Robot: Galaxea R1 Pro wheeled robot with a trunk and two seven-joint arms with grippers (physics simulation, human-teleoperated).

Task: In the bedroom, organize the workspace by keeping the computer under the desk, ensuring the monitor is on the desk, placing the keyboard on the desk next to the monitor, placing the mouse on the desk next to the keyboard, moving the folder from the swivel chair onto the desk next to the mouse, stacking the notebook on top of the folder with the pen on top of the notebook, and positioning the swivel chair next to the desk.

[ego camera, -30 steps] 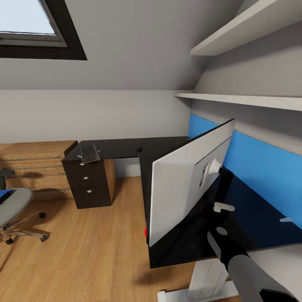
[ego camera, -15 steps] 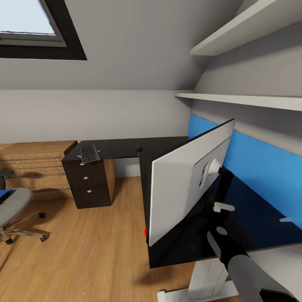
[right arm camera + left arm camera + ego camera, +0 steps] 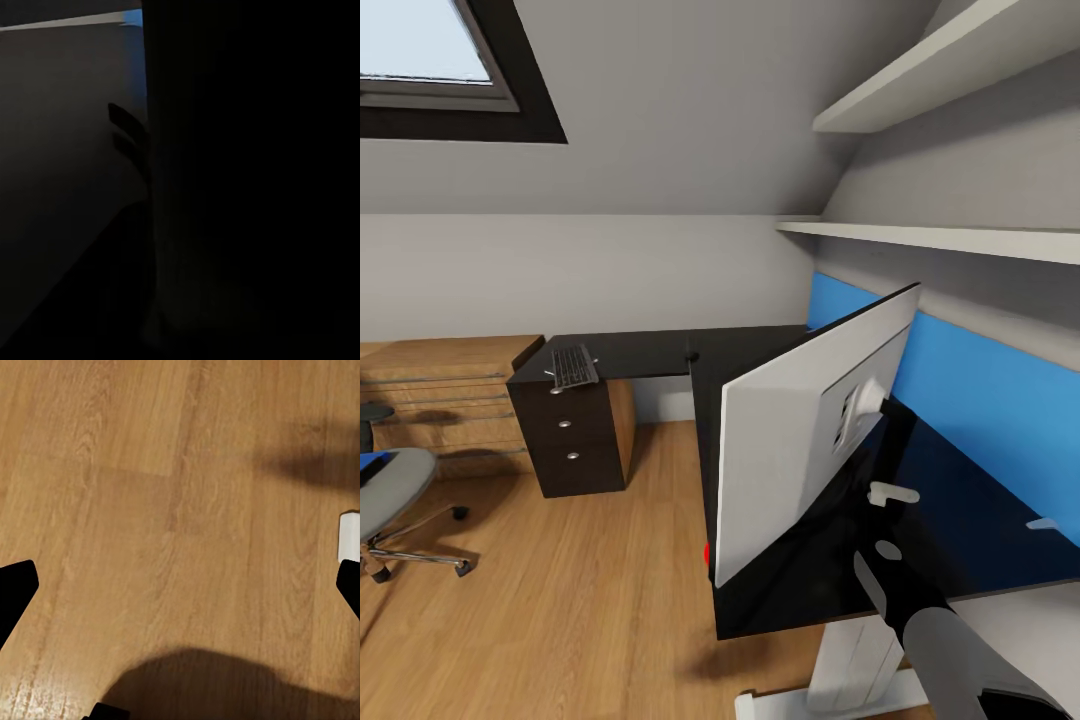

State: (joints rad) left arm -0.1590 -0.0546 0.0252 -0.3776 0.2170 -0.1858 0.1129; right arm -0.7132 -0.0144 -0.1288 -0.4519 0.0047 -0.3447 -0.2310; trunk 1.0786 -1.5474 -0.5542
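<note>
Seemingly an attic home office; sloped ceiling with skylight, desk, wall shelves, wooden floor.

Workspace items — positions

The monitor stands on the near right wing of the glossy black L-shaped desk, silver-white back facing the camera, tilted. The keyboard lies flat on the far left end, above the drawer unit. The grey swivel chair stands at far left on the floor — a blue folder on its seat.
</note>
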